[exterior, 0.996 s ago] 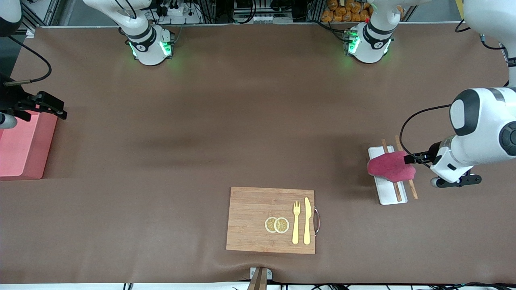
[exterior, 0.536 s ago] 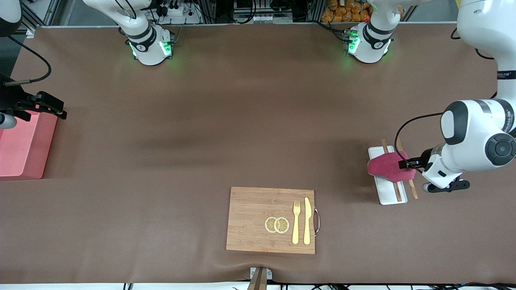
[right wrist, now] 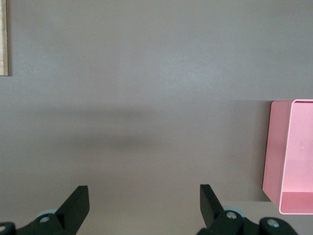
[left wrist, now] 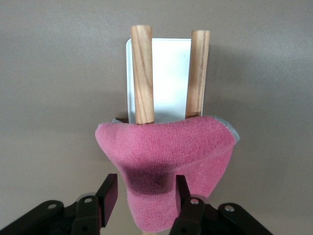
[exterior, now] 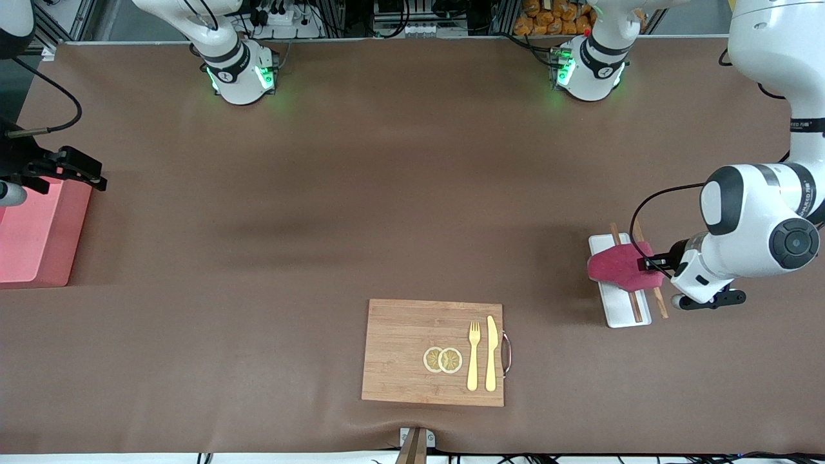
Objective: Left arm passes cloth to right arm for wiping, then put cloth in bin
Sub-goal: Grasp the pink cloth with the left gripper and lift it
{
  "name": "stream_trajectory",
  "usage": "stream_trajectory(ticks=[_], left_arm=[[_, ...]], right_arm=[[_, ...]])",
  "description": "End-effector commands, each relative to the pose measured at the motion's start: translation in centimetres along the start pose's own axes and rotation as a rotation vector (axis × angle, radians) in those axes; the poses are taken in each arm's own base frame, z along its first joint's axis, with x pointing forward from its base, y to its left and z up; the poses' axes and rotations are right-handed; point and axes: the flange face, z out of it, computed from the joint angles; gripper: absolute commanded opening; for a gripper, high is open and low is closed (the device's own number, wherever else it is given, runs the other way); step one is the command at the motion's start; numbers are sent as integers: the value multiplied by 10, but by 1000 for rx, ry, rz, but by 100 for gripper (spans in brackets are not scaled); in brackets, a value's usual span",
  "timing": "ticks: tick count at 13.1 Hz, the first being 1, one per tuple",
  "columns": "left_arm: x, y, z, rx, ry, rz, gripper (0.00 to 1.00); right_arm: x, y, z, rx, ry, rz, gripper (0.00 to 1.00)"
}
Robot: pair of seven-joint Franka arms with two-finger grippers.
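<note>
We see the raspberry-red cloth point(exterior: 622, 269) draped over two wooden sticks point(left wrist: 143, 73) that lie across a white tray point(exterior: 619, 303) near the left arm's end of the brown desk point(exterior: 387, 206). The left gripper point(left wrist: 142, 193) reaches the cloth's edge with its jaws spread on either side of the fabric, not yet clenched. The right gripper point(right wrist: 142, 200) waits with jaws released wide, above bare desk beside the pink bin point(exterior: 35, 235). A wooden board point(exterior: 433, 352) carrying a fork, a knife and lemon slices sits nearer the front camera.
</note>
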Motion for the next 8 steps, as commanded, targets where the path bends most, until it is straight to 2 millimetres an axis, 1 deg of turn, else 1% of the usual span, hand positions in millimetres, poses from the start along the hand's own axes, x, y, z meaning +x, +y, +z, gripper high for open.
stream_trajectory(ticks=[1, 4, 8], left_arm=[[4, 4, 0, -18, 6, 8, 49], [5, 4, 2, -18, 3, 8, 42], [6, 4, 3, -16, 3, 10, 27]], right_arm=[[0, 2, -2, 9, 1, 8, 100], [0, 1, -1, 9, -2, 6, 100], [-1, 3, -2, 9, -1, 11, 100]])
